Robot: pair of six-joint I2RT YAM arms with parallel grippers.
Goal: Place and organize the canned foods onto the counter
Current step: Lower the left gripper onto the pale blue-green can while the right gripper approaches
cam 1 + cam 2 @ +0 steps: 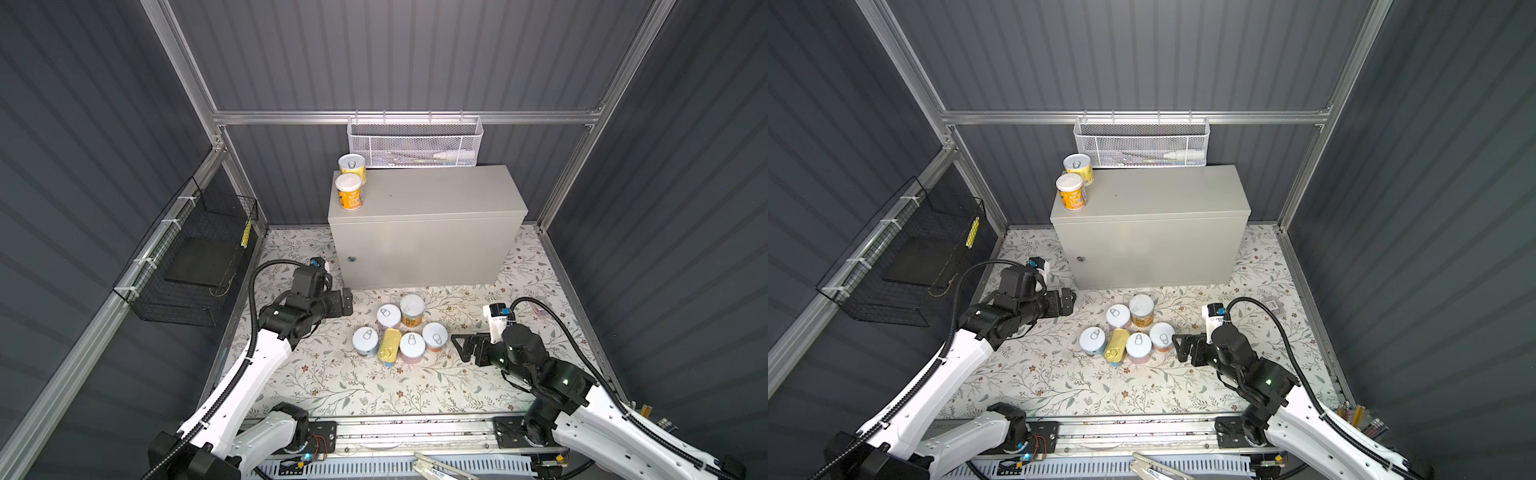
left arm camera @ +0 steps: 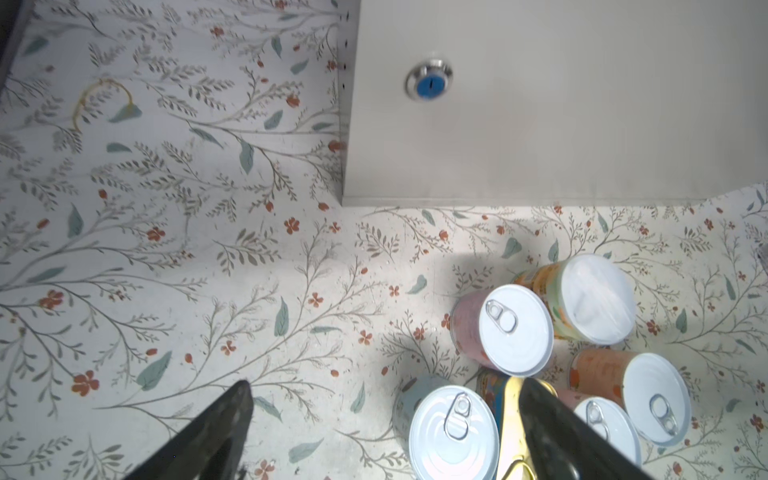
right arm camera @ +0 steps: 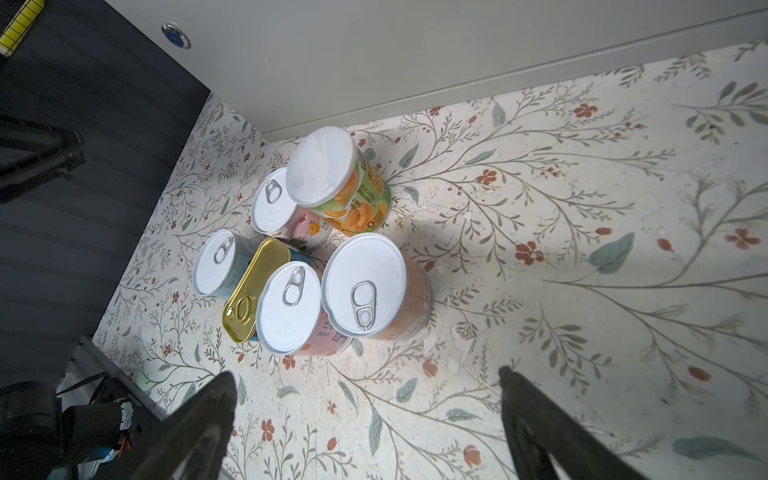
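Two round cans, a yellow one (image 1: 352,165) and an orange one (image 1: 349,192), stand on the left end of the light-grey counter (image 1: 428,195). Several more tins cluster upright on the floral mat in front of it: a tall orange can with a plastic lid (image 1: 412,309), a pink can (image 1: 389,316), a blue can (image 1: 365,340), a gold-topped rectangular tin (image 1: 390,347), and two more pink and orange cans (image 3: 291,307) (image 3: 365,282). My left gripper (image 1: 347,301) hangs open left of the cluster, holding nothing. My right gripper (image 1: 459,347) is open and empty just right of it.
A white mesh basket (image 1: 413,141) hangs on the back wall above the counter. A black wire basket (image 1: 195,257) hangs on the left wall. A small packet (image 1: 540,309) lies on the mat at the far right. A metal rail (image 1: 415,432) runs along the front.
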